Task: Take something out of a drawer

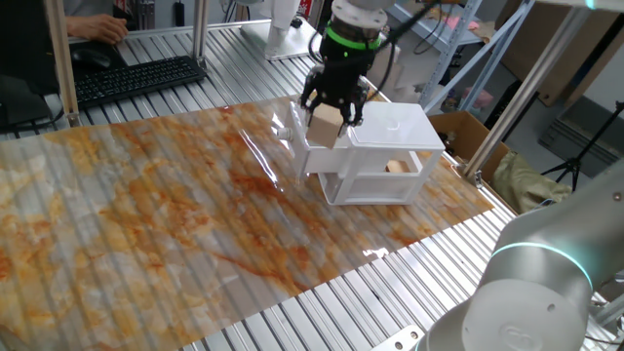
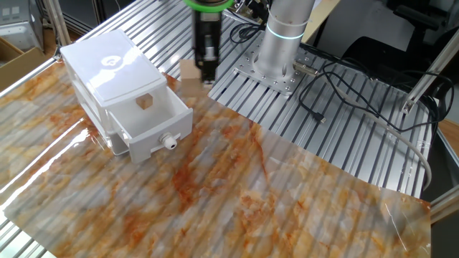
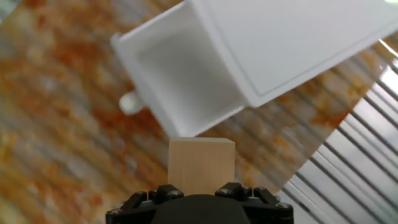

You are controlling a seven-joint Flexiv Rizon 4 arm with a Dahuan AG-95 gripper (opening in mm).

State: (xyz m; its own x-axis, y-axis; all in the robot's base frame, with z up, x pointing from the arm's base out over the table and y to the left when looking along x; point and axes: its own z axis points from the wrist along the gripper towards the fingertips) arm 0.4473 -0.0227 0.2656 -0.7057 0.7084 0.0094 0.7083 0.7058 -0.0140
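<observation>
Gripper clamped on a pale wooden block, raised clear of the marbled mat. Just beyond, at 12 o'clock in the hand view, the drawer pulled open from the white cabinet, knob forward. Farther, at 10 o'clock in one fixed view, a black keyboard

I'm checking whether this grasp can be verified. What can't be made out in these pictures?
- Hand view: the gripper fingertips, cut off by the bottom edge behind the wooden block.
- One fixed view: the drawer interior, hidden by block and gripper.
</observation>
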